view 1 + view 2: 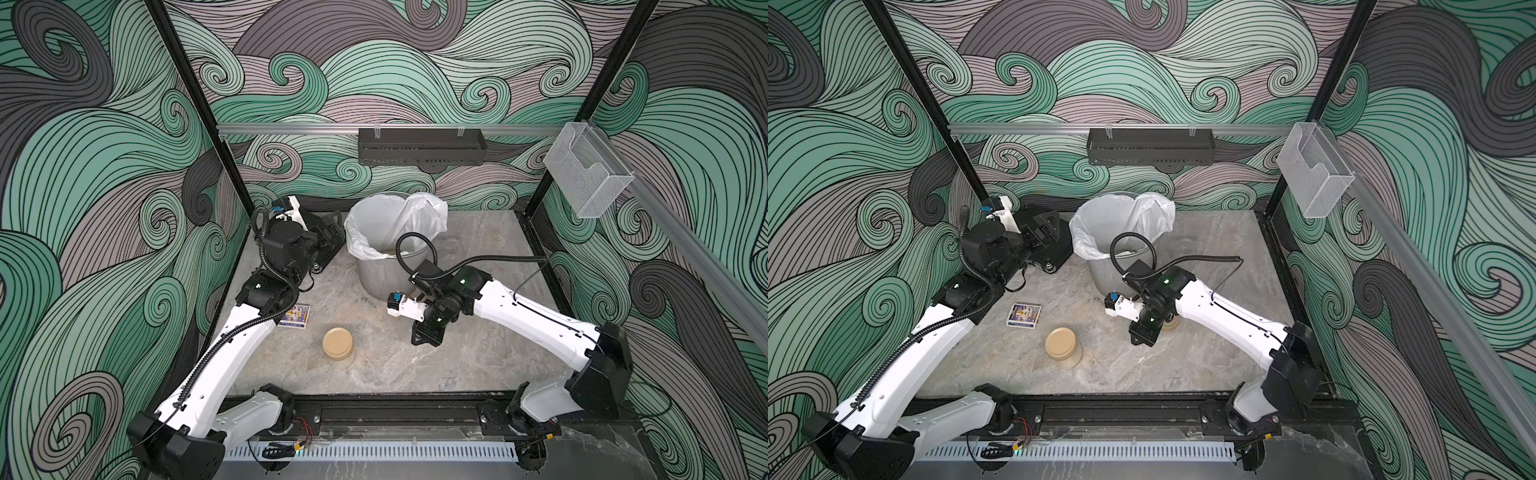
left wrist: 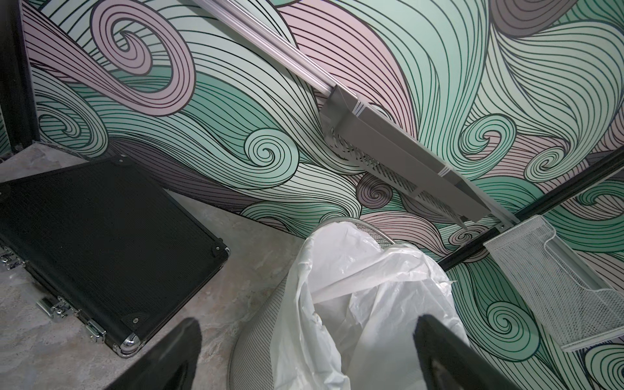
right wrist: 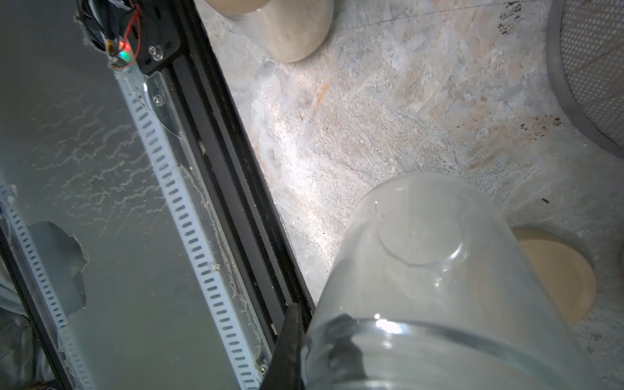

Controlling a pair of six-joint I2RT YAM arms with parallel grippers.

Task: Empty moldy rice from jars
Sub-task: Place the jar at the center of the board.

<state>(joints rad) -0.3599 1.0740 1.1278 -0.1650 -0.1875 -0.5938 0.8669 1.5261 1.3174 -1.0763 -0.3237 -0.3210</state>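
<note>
Pinching jar (image 3: pixel 422 270) at rim, right pincer (image 3: pixel 315 344) above open tabletop (image 3: pixel 371 101)

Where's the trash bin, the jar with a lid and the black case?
trash bin (image 1: pixel 375 277): in a top view, mesh wall.
lidded jar (image 1: pixel 337 340): in a top view, tan lid.
black case (image 2: pixel 101 233): left wrist view, panel.

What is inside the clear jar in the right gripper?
The clear jar held by the right gripper looks empty; through its wall one sees the table and a tan lid. Its mouth is out of view.
</note>
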